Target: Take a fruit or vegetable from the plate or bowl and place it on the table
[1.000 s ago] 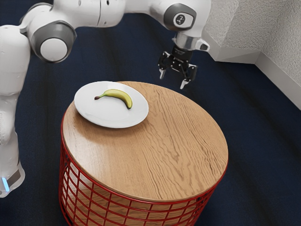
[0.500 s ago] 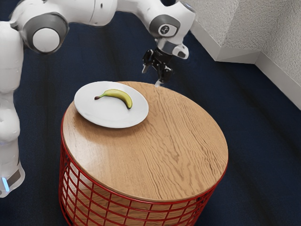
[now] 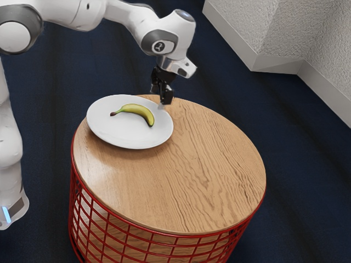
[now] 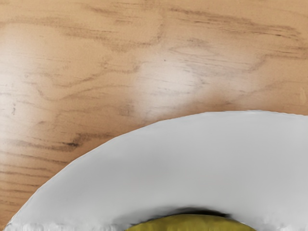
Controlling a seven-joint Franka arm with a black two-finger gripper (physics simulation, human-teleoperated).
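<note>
Wooden table [image 3: 208, 170], wrist-view plate [image 4: 192, 159] cropped, banana [image 4: 192, 224] too

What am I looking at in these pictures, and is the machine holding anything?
The big white thing is a robot arm, with a black tool for grasping at its end. One picture is taken from beside the arm. The other comes from a camera mounted near the tool, giving a close look at the plate and the wood around it. That white plate sits on a round wooden table, and a yellow banana lies on it. The tool hovers by the plate's edge; I see nothing held in it.
</note>
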